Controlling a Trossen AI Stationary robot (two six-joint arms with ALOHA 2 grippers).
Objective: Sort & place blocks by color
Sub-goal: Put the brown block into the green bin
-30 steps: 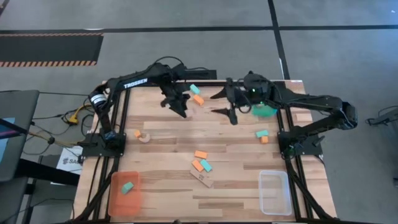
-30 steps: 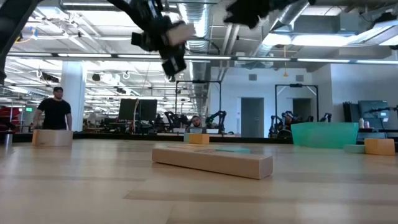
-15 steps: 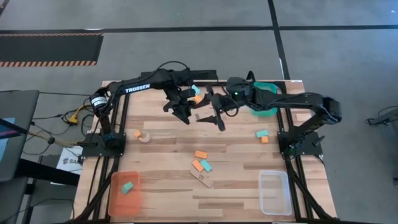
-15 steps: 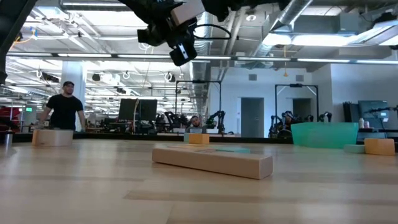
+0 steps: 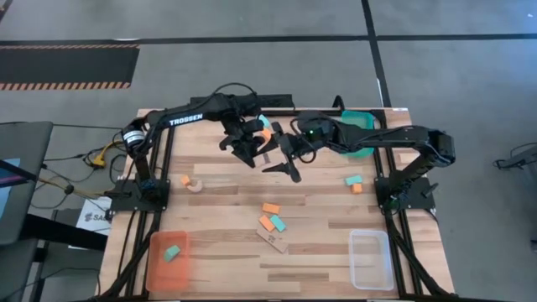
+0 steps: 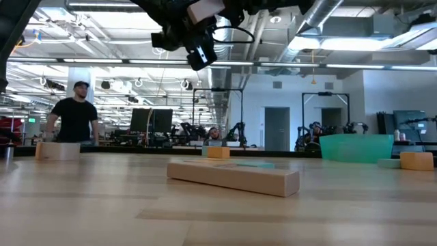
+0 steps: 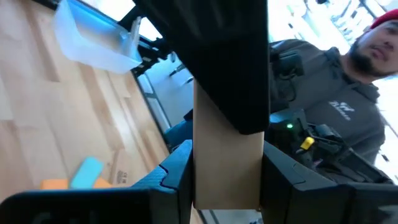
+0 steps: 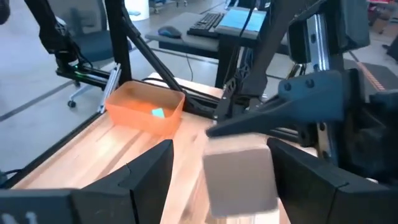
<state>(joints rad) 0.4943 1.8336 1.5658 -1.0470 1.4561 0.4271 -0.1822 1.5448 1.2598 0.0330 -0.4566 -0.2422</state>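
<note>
My left gripper is shut on a plain tan wood block high above the table's far middle. My right gripper is open right beside it. In the right wrist view its fingers stand on either side of the block's free end, and I see no touch. Other blocks lie on the table: orange, teal, a long tan one, and a teal and orange pair. One teal block lies in the orange tray. My left gripper pinches the tan block between its two fingers at one end. The block runs along the fingers and sticks out toward my right gripper. It is lifted clear of the table. A dark part of the other arm hides its far end in the left wrist view.
The teal tray sits at the far right, partly under my right arm. The clear tray is at the near right. An orange block and a tan arch block lie at the left. People stand beyond the table.
My right gripper has moved toward the table's left, up to my left gripper, and has stayed open. It now brackets the block. My left gripper has carried the tan block slightly up and toward the table's near side, and has stayed shut on it.
</note>
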